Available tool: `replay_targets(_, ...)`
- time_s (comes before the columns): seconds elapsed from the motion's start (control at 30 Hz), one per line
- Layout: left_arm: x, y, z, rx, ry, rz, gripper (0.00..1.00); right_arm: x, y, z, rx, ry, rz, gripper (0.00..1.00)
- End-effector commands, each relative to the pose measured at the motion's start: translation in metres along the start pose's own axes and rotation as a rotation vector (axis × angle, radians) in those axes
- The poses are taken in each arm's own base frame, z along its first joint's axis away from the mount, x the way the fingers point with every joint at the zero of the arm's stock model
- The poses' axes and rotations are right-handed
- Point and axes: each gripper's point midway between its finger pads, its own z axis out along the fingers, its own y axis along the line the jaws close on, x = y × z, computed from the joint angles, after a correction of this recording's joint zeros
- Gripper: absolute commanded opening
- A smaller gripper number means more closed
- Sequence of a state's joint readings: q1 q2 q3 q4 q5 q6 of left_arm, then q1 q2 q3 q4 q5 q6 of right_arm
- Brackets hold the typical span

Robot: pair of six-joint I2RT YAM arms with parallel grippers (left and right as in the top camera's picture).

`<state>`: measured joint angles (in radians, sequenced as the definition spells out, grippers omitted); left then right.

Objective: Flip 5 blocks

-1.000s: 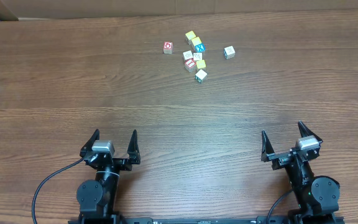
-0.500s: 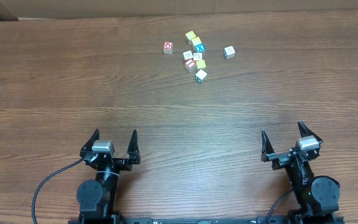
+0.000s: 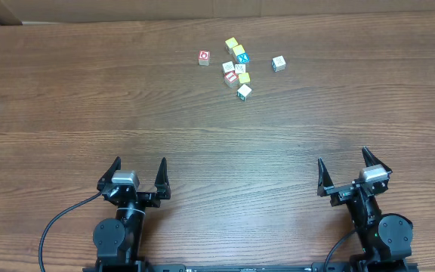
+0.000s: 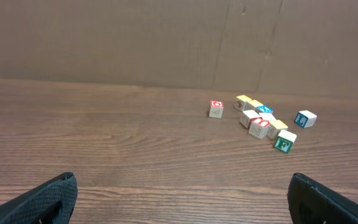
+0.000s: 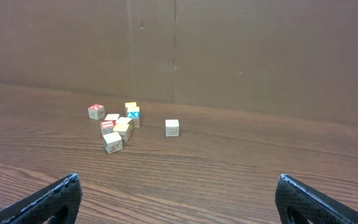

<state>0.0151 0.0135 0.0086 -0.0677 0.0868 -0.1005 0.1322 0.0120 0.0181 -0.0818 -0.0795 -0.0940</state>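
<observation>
Several small wooden alphabet blocks (image 3: 237,66) lie in a loose cluster at the far side of the table, also seen as blocks (image 4: 261,121) in the left wrist view and blocks (image 5: 118,124) in the right wrist view. One red-printed block (image 3: 204,57) sits apart to the left and one blue-printed block (image 3: 279,63) apart to the right. My left gripper (image 3: 137,173) rests open near the front left, far from the blocks. My right gripper (image 3: 347,169) stands open at the front right, nothing between its fingers.
Brown cardboard walls (image 4: 166,43) rise behind the table's far edge. A wide stretch of bare wood table (image 3: 217,136) separates both grippers from the cluster. A black cable (image 3: 59,223) loops by the left arm's base.
</observation>
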Motion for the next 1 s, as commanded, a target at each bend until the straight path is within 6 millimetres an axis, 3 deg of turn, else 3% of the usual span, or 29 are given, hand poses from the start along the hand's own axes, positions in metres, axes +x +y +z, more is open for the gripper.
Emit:
replay_targets(0.0,0.001,-0.002,0.000,0.014,0.000,0.007,1.00,0.002,0.000,0.000,-0.001,-0.003,-0.004,1.00)
replay_targets(0.7,-0.002,-0.007,-0.005,0.033,0.037,-0.087,1.00,0.002,0.000,0.000,-0.001,-0.003,-0.004,1.00)
replay_targets(0.97,-0.038,-0.011,-0.026,0.023,0.065,-0.090,1.00,0.002,0.000,0.000,-0.001,-0.003,-0.004,1.00)
